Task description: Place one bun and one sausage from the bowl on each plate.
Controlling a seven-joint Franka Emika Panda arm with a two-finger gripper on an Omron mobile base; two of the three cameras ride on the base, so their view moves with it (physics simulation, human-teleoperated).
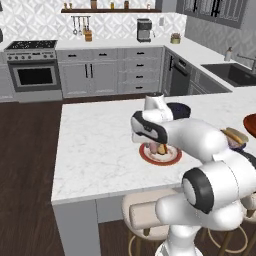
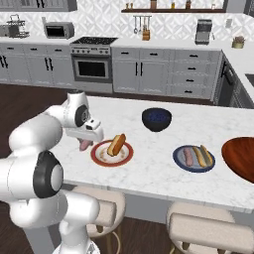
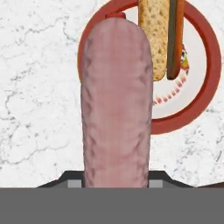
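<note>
sausage lengthwise in pincer, pointing platewards

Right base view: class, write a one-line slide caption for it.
Gripper carries a sausage toward the red-rimmed plate holding a bun; the blue plate is already served.

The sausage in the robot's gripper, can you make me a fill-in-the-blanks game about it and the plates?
1. The gripper is shut on a pink ____.
2. The white plate with the orange-red rim already has a ____ on it.
3. The slate-blue plate holds a bun and a ____.
4. The dark blue-black bowl stands ____ the two plates, nearer the stove.

Missing words: sausage; bun; sausage; behind
</note>
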